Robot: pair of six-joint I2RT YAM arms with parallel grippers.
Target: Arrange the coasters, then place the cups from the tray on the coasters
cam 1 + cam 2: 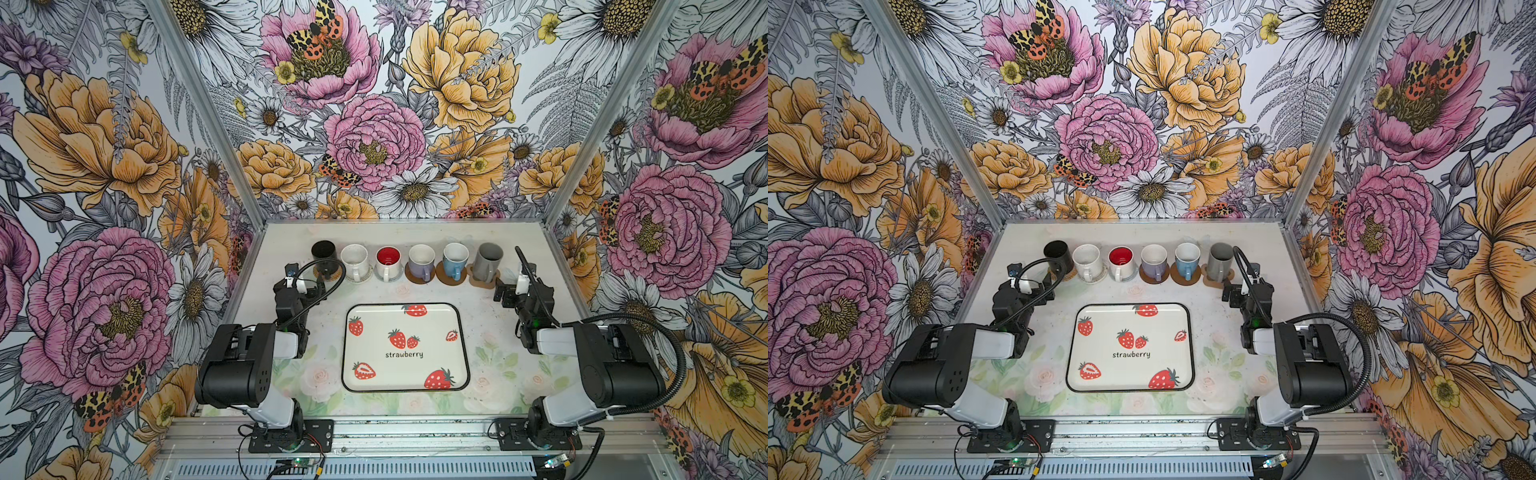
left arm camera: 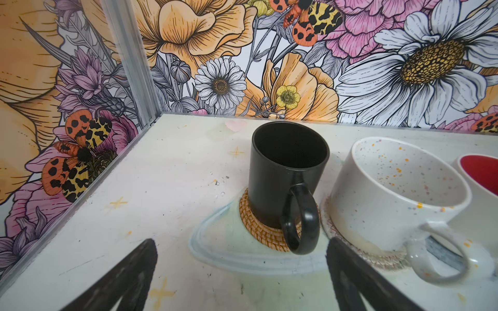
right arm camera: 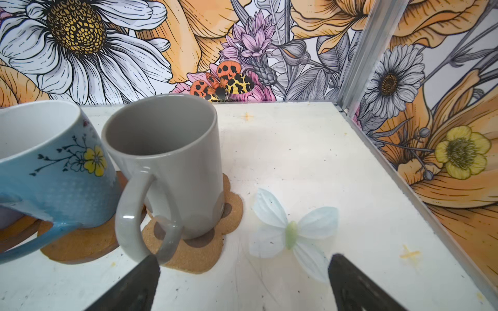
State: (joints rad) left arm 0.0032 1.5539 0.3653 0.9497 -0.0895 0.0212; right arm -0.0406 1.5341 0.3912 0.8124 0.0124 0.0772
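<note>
Six mugs stand upright in a row along the far side of the tabletop (image 1: 469, 324), each on its own coaster. From left to right they are the black mug (image 1: 323, 251) on the tan rattan coaster (image 2: 256, 229), the white mug (image 1: 354, 259) on the cream woven coaster (image 1: 358, 278), the red-lined mug (image 1: 388, 257) on the grey-blue coaster (image 1: 392, 279), the lilac mug (image 1: 421, 259) and the light blue mug (image 1: 455, 257) on one brown round coaster (image 1: 414, 277) each, and the grey mug (image 1: 489, 257) on the paw-shaped coaster (image 3: 204, 250). The mugs' handles point toward the near side. The strawberry tray (image 1: 399, 370) lies flat in the middle of the tabletop, nearer than the row and apart from it. The left gripper (image 2: 241, 242) sits just on the near side of the black mug, its fingers (image 2: 129, 277) spread apart over bare tabletop. The right gripper (image 3: 244, 258) sits just near of the grey mug, its fingers likewise apart. One fingertip is beside that mug's handle, and whether they touch cannot be told.
</note>
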